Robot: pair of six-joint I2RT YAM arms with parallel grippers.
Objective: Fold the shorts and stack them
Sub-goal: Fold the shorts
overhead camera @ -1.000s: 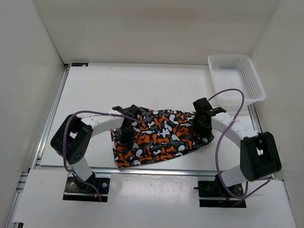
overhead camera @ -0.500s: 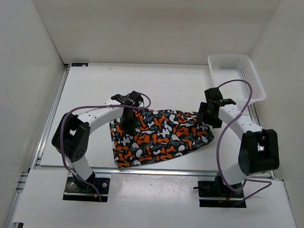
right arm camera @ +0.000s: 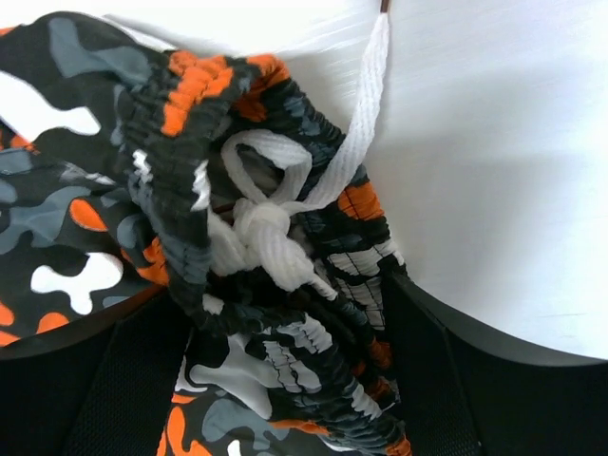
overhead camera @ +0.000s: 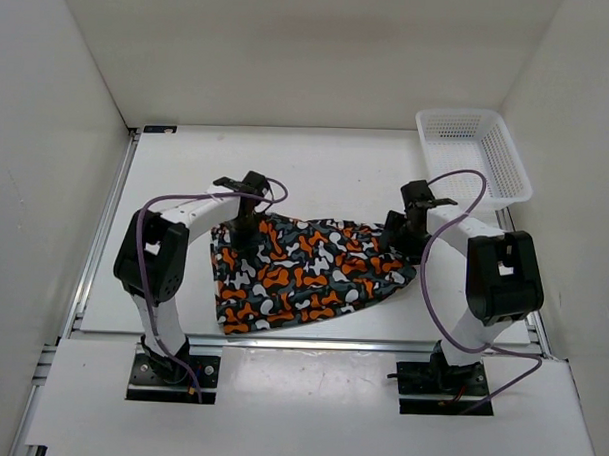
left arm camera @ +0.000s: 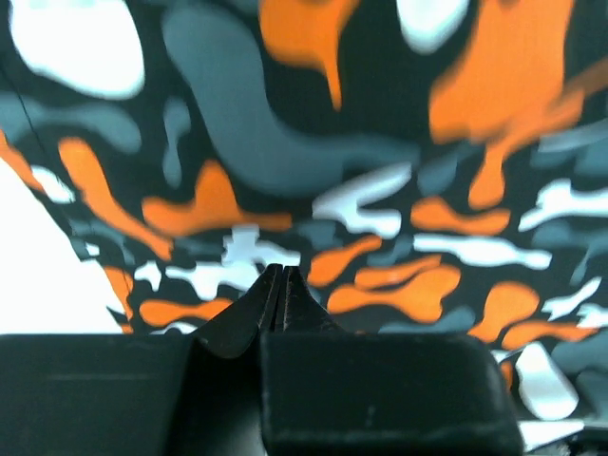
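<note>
The camouflage shorts lie spread across the middle of the table, with the waistband to the right. My left gripper sits at the shorts' far left edge. In the left wrist view its jaws are pressed together at the cloth, which fills the view. My right gripper is at the waistband end. In the right wrist view the gripper has the bunched elastic waistband and the white drawstring knot between its fingers.
A white mesh basket stands at the far right corner of the table. White walls enclose the white table at the left, back and right. Purple cables loop over both arms.
Both grippers have moved toward the far side of the table. The shorts have shifted slightly left, and the right gripper is still at the waistband edge.
</note>
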